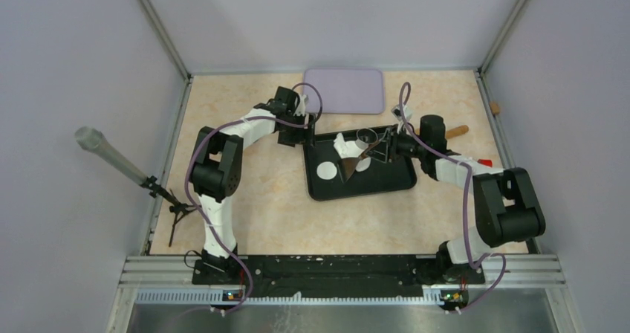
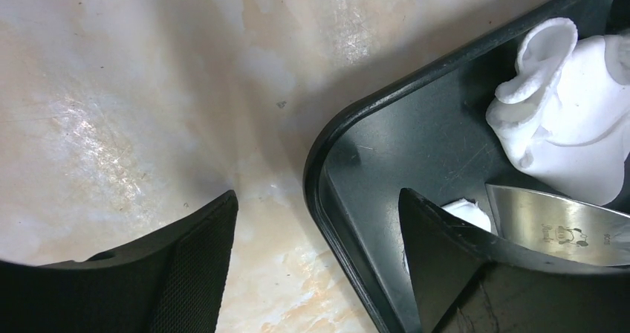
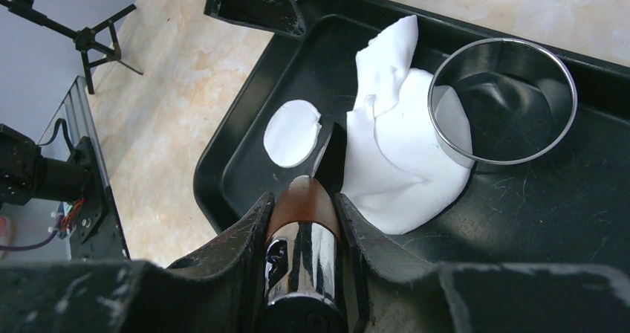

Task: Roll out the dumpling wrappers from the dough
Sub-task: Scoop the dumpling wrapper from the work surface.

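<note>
A black tray (image 1: 394, 180) holds a folded white sheet of dough (image 1: 347, 146), one small round dumpling wrapper (image 1: 328, 171) and a metal ring cutter (image 1: 366, 135). My right gripper (image 1: 386, 149) is shut on the brown-and-chrome handle of a scraper (image 3: 304, 207). Its blade (image 1: 348, 171) lies between the wrapper (image 3: 292, 132) and the dough (image 3: 394, 154). The ring cutter (image 3: 505, 99) rests on the dough's edge. My left gripper (image 2: 318, 195) is open and empty, its jaws straddling the tray's far-left rim (image 2: 327, 154). The dough (image 2: 572, 117) and blade (image 2: 564, 225) show past its right finger.
A lilac board (image 1: 344, 90) lies behind the tray. A wooden rolling pin (image 1: 455, 131) lies right of the tray, behind my right arm. A grey cylinder on a small tripod (image 1: 111, 157) stands at the table's left edge. Grey walls close in three sides.
</note>
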Available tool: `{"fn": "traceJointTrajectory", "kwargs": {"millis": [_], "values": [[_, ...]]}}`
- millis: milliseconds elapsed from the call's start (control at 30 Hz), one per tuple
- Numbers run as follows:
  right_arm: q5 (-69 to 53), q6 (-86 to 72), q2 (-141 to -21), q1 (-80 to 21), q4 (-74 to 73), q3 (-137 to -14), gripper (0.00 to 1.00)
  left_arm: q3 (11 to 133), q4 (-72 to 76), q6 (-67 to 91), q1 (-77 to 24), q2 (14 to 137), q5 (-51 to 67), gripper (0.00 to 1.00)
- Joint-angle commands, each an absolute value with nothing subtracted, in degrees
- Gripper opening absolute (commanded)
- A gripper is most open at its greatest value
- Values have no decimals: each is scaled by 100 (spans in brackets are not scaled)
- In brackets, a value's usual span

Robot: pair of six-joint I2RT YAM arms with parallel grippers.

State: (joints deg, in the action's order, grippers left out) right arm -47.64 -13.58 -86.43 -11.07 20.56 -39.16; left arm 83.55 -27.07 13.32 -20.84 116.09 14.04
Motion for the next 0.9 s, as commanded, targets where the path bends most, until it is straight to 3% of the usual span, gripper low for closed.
{"fn": "traceJointTrajectory", "kwargs": {"millis": [0, 300, 533, 867], "values": [[-4738, -1201, -8771, -1108, 2339, -4125, 0, 8547, -2641, 1439, -2084, 11613, 1365, 77], [-4578, -1460, -9131, -1108, 2556, -4104, 0, 8563, -2646, 1562, -2087, 11694, 1397, 57], [-4984, -1711, -9350, -1097, 2775, -4204, 0, 8502, -2593, 1608, -2089, 11687, 1453, 49], [-6119, -4672, -9609, -839, 6374, -3837, 0, 8505, -2593, 1635, -2083, 11720, 1495, 49]]}}
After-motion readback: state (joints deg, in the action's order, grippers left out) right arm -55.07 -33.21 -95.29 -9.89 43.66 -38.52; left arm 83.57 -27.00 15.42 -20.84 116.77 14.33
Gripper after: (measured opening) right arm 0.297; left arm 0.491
